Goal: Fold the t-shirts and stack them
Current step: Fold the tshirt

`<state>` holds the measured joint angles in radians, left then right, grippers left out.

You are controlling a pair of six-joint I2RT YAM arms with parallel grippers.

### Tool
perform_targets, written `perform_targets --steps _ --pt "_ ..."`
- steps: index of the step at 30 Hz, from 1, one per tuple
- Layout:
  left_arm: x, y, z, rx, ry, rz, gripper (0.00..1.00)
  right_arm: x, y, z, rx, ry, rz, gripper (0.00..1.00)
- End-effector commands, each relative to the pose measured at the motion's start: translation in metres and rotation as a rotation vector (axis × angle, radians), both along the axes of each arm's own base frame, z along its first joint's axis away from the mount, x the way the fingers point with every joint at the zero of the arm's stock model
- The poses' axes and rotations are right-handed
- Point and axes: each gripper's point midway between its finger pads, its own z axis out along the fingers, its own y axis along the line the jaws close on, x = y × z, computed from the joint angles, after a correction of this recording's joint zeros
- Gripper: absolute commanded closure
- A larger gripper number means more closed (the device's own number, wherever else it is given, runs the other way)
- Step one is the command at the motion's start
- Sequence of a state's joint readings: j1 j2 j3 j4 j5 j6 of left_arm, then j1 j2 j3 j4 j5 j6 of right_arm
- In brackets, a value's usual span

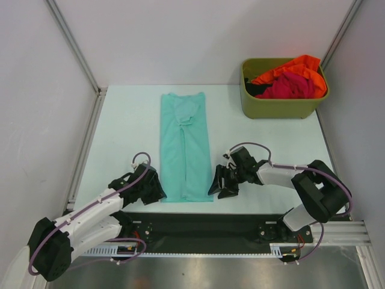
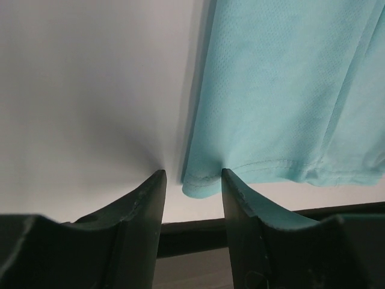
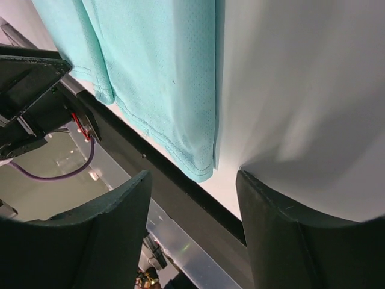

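Note:
A teal t-shirt [image 1: 185,144] lies on the white table [image 1: 126,132] as a long narrow strip, hem toward the arms. My left gripper [image 1: 157,191] sits low at the hem's near-left corner. In the left wrist view that gripper [image 2: 192,177] is open, and the teal corner [image 2: 201,183] lies between its fingertips, nearer the right one. My right gripper [image 1: 219,185] is at the near-right corner. In the right wrist view it [image 3: 191,180] is open too, with the hem corner [image 3: 201,171] just ahead of the gap. An orange t-shirt [image 1: 298,65] and a magenta t-shirt [image 1: 292,85] lie bunched in the bin.
The olive-green bin [image 1: 283,107] stands at the back right corner of the table. A black rail [image 1: 204,226] runs along the near edge, close under the shirt's hem. White walls and metal posts [image 1: 72,45] close in both sides.

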<state>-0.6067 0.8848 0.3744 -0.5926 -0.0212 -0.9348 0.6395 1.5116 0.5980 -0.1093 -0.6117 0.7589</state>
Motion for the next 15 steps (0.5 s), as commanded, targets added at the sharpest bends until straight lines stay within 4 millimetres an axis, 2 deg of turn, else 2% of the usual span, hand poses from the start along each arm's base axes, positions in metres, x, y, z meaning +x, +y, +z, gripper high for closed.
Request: perform_targets --steps 1,5,15 --pt "-0.001 0.004 -0.007 0.035 0.011 0.007 0.51 -0.001 -0.004 -0.013 -0.028 -0.010 0.005 0.36" --pt "0.001 0.007 -0.008 0.047 0.004 0.019 0.54 0.000 -0.001 -0.015 -0.024 0.006 -0.009 0.43" --pt "-0.009 0.008 -0.018 0.020 0.030 0.049 0.61 -0.002 -0.001 -0.026 -0.073 0.033 -0.042 0.47"
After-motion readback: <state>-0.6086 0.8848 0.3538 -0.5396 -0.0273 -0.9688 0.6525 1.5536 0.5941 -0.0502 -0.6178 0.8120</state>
